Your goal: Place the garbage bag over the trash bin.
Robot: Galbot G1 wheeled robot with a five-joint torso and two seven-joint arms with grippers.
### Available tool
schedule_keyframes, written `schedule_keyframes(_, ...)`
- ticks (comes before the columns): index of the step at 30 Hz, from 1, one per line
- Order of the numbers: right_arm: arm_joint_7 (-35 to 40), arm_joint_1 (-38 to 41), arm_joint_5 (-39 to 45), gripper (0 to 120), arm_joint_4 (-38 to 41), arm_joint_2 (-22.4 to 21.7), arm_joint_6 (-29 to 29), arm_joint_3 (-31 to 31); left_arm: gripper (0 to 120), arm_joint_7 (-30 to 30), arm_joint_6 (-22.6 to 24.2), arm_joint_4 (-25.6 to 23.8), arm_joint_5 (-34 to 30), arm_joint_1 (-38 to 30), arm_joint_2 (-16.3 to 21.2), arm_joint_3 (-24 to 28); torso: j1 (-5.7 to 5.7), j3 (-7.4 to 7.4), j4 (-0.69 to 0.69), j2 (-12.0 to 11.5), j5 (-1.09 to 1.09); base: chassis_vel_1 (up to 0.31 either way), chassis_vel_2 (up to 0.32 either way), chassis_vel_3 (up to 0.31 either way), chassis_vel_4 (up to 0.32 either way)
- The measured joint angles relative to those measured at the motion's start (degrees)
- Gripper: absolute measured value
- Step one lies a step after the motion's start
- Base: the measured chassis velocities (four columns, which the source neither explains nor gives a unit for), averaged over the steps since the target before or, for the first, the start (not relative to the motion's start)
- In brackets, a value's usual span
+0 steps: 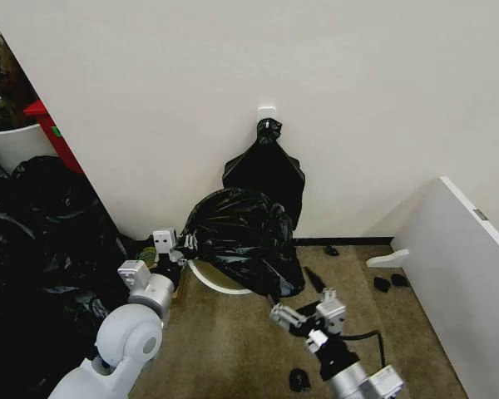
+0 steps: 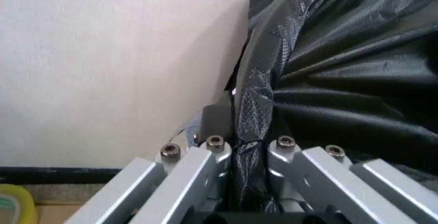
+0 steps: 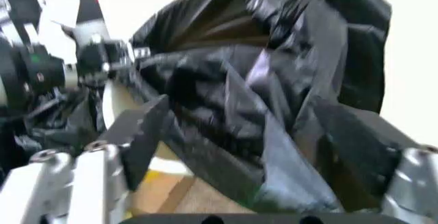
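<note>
Draping over the trash bin by the far wall, the garbage bag is pinched at its left edge by the left gripper. Right gripper, fingers spread, sits at its near right corner.

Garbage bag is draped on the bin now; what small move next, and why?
Probably ease the right tool in to catch the loose front edge. The left tool pinches the garbage bag at one side, the right is open just short of it, and the trash bin rim shows bare below.
</note>
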Motion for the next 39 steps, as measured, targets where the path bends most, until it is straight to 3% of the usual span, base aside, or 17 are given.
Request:
schedule_keyframes(2,0.37,0.49,-0.06,73,-0.33,0.36,-0.79,-0.21,3,-0.08,0.09,-0.15,-0.16,0.0,0.0,0.06,0.0,0.0,0.0,0.0,0.01,0.0,0.0,0.0,0.0)
schedule_keyframes(6,2.24,1.92,-0.35,54,-1.24,1.5,-3.69,-0.83,3,-0.34,0.43,-1.0,-0.48,0.09,-0.06,0.34,0.0,0.0,0.0,0.0,0.01,0.0,0.0,0.0,0.0)
schedule_keyframes(13,2.17,2.11,-1.74,31,-2.34,1.52,-3.42,-0.64,3,-0.74,0.71,-1.12,-0.77,0.04,-0.14,0.45,0.0,0.0,0.0,0.0,0.0,0.0,0.0,0.0,0.0)
schedule_keyframes(17,0.72,2.33,-3.63,18,-3.72,1.7,-1.47,-0.53,3,-0.93,0.81,-1.12,-0.81,0.09,-0.34,0.5,0.0,0.0,0.0,0.0,0.0,0.0,0.0,0.0,0.0)
schedule_keyframes(22,-5.89,2.45,-6.65,0,-6.98,2.37,5.84,-0.44,3,-1.34,1.09,-1.4,-1.16,0.33,-0.46,0.34,0.0,0.0,0.0,0.0,0.0,0.0,0.0,0.0,0.0)
schedule_keyframes(29,-23.18,4.48,-12.34,0,-14.61,4.18,22.24,1.48,3,-2.25,2.23,-2.71,-3.5,0.55,-0.3,-0.93,0.0,0.0,0.0,0.0,0.0,0.0,0.0,0.0,0.0)
schedule_keyframes(39,-32.37,9.2,-23.14,0,-21.39,7.98,29.28,4.26,3,-5.2,6.38,-7.06,-11.33,0.42,-0.89,-2.32,0.0,0.0,0.0,0.0,0.01,0.0,0.0,0.0,0.0)
